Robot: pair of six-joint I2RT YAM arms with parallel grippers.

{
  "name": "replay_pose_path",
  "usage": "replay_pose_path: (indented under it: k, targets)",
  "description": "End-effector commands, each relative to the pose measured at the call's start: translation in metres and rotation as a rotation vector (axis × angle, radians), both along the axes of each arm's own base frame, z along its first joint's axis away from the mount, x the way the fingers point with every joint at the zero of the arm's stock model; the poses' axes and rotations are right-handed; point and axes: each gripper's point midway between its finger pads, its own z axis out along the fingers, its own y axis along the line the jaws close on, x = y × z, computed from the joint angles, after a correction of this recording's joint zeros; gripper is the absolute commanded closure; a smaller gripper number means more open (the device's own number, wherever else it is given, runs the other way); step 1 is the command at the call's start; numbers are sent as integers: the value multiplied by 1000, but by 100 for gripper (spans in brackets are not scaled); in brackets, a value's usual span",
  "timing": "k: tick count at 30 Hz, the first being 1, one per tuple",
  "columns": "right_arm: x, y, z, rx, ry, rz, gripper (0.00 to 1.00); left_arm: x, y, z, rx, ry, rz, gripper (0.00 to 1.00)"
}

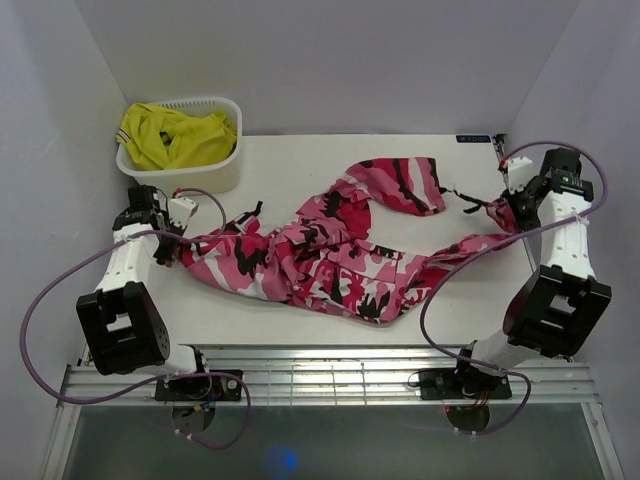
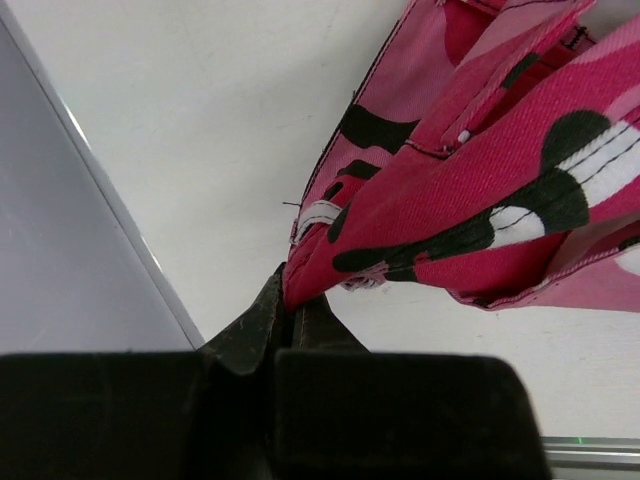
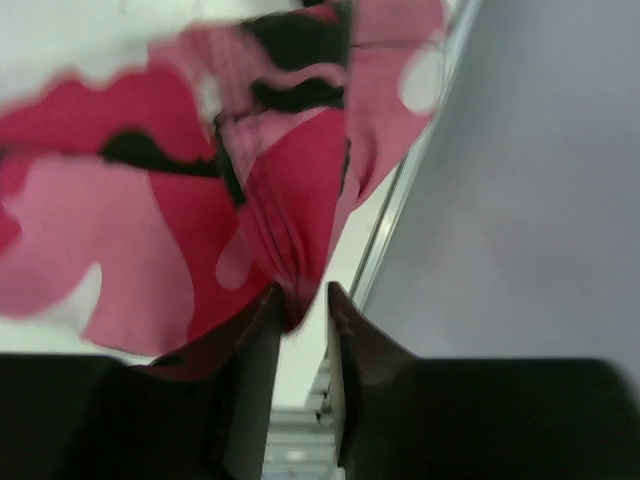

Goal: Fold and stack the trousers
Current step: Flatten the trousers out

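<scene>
The pink, white, dark red and black camouflage trousers (image 1: 330, 250) lie rumpled across the table, stretched from the left side to the right. My left gripper (image 1: 180, 245) is shut on one end of the trousers; in the left wrist view the trousers (image 2: 470, 190) bunch out of the closed left gripper (image 2: 295, 290). My right gripper (image 1: 510, 212) is opening and letting go of the other end near the right wall. In the right wrist view a fold of the trousers (image 3: 290, 200) sits loose in the right gripper (image 3: 300, 295), whose jaws stand narrowly apart lower down.
A white basket (image 1: 180, 175) with a plain yellow garment (image 1: 175, 135) stands at the back left corner. White walls close in the table on the left, back and right. A slatted metal rail (image 1: 330, 375) runs along the near edge between the arm bases.
</scene>
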Motion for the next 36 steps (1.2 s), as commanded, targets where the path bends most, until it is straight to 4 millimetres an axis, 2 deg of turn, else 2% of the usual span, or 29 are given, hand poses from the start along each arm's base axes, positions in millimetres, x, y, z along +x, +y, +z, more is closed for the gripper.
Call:
replay_pose_path:
  k: [1,3,4,5,6,7,8,9,10,11,13,14,15,16,17,18,19,20,22,24,26,28,29,31,32,33,34,35,36]
  targets:
    - [-69,14,-34,-13,238,188,65,6,16,19,52,-80,8,100]
    - [-70,22,-21,-1,185,235,32,9,15,19,47,-82,9,100]
    - [-60,25,-6,0,131,244,21,9,15,19,41,-82,14,100]
    - [-49,28,1,21,105,247,11,12,14,21,34,-89,7,100]
    - [-36,39,8,70,69,241,3,13,13,20,29,-84,7,100]
    - [-15,42,32,77,1,238,2,13,14,19,27,-81,8,100]
    - [3,46,23,125,22,230,2,14,13,19,25,-82,6,100]
    - [19,56,27,175,2,234,2,14,12,17,19,-79,6,100]
    - [42,69,48,204,-54,245,2,13,12,15,16,-72,4,100]
    - [61,77,29,250,-11,249,2,13,11,15,11,-71,6,100]
    - [87,110,27,309,-16,311,2,13,4,12,-32,-65,-5,100]
    - [106,120,19,333,-12,316,2,13,-1,13,-54,-68,-5,100]
    - [120,143,15,339,-28,358,2,14,-4,14,-71,-70,-9,100]
    - [128,155,9,341,-23,376,2,14,-7,14,-89,-72,-9,100]
    - [139,165,-7,342,-3,375,2,14,-10,15,-108,-72,-8,100]
    - [151,185,-14,300,-21,400,2,14,-12,16,-122,-71,-4,100]
    - [157,192,-22,285,-19,403,2,15,-14,18,-133,-78,-4,100]
    - [165,198,-40,273,-3,394,3,16,-16,20,-143,-85,0,100]
    - [184,206,-51,214,-39,378,5,18,-18,23,-161,-91,3,100]
    - [194,202,-72,149,-37,335,10,20,-21,26,-178,-98,3,100]
    - [204,203,-88,107,-47,326,10,21,-21,28,-186,-102,12,100]
    - [203,199,-104,53,-26,322,10,21,-22,28,-189,-101,18,100]
    - [200,195,-118,34,6,319,10,22,-22,29,-193,-103,22,100]
    - [189,188,-138,-5,72,332,2,23,-23,31,-201,-106,21,100]
    - [182,183,-148,-22,107,333,12,25,-24,33,-206,-112,27,100]
    - [175,179,-155,-30,135,339,32,26,-25,34,-216,-114,25,100]
    - [161,173,-169,-41,183,351,41,26,-26,35,-220,-112,29,100]
    - [155,168,-169,-50,199,351,47,28,-26,38,-225,-118,33,100]
    - [149,158,-170,-54,218,343,69,29,-26,40,-226,-121,33,100]
